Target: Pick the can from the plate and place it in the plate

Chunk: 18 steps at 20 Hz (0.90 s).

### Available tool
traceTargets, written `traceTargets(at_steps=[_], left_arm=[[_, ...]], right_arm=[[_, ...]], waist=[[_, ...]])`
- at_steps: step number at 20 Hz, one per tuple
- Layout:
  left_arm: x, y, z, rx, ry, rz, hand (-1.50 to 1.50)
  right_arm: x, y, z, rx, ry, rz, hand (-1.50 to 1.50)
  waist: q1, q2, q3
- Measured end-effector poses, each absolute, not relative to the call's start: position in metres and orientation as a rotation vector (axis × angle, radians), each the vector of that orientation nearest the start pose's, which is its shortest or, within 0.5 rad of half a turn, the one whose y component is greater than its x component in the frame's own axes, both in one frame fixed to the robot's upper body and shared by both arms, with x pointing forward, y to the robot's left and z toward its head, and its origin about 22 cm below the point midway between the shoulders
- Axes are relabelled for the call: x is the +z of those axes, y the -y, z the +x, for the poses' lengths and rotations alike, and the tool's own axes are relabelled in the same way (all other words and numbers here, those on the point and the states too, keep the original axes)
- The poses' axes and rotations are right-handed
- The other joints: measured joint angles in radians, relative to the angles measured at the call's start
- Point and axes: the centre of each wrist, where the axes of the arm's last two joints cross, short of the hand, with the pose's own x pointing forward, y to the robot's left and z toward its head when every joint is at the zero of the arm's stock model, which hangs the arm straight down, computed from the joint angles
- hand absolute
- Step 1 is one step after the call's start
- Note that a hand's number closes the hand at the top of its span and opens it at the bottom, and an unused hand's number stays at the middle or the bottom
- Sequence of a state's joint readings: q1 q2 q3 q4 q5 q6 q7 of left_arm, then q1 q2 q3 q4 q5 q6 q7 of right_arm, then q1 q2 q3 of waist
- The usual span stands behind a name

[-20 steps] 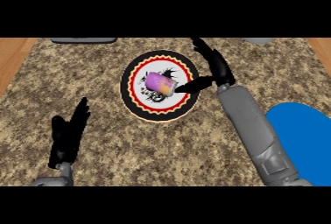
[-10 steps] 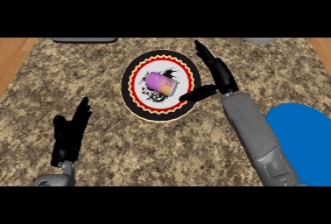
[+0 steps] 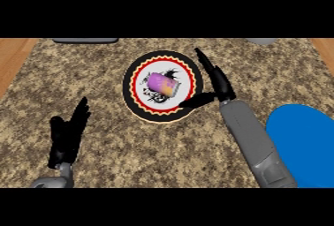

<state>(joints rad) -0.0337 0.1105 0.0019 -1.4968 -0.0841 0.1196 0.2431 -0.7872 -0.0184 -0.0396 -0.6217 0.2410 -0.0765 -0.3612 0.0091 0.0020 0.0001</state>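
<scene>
At the view's left the black left hand [image 3: 67, 134] rests open on the speckled brown granite counter [image 3: 130, 154], fingers straight, holding nothing. Next comes the round patterned plate with a black rim and red scalloped ring [image 3: 134, 103], and on its white middle lies the small purple and orange can [image 3: 161, 84], tipped on its side. Just right of the plate the black right hand [image 3: 215, 84] hangs open, fingers straight along the rim, thumb reaching in over the plate's lower right edge, nothing in its grasp and apart from the can.

The risk, as I judge it, is the can rolling: lying down, it may slide away if the thumb nudges it before the fingers close, or the plate itself may shift under a low approach.

At the right edge lies the plain blue round plate [image 3: 303, 141], likely the target; the right grey forearm [image 3: 251, 141] lies between the two plates. A grey object [image 3: 85, 40] and another [image 3: 262, 41] sit at the far edge, well clear.
</scene>
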Motion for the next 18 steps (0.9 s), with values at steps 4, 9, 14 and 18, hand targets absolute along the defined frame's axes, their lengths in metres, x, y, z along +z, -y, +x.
traceTargets(at_steps=[4,9,14,18], left_arm=[[-0.003,-0.253,0.252,-0.039,1.295,0.238,0.0],[-0.008,-0.254,0.253,-0.041,1.287,0.239,0.0],[-0.009,-0.249,0.247,-0.039,1.293,0.245,0.0],[-0.009,-0.25,0.249,-0.039,1.288,0.237,0.0]], right_arm=[[0.001,0.149,0.403,0.477,1.706,-0.102,-1.5],[-0.008,0.157,0.399,0.484,1.692,-0.15,-1.5],[-0.01,0.175,0.402,0.486,1.668,-0.196,-1.5],[-0.013,0.193,0.403,0.481,1.655,-0.224,-1.5]], waist=[[0.003,0.001,0.0],[0.001,0.001,0.0],[0.002,0.001,0.0],[0.003,0.001,0.0]])
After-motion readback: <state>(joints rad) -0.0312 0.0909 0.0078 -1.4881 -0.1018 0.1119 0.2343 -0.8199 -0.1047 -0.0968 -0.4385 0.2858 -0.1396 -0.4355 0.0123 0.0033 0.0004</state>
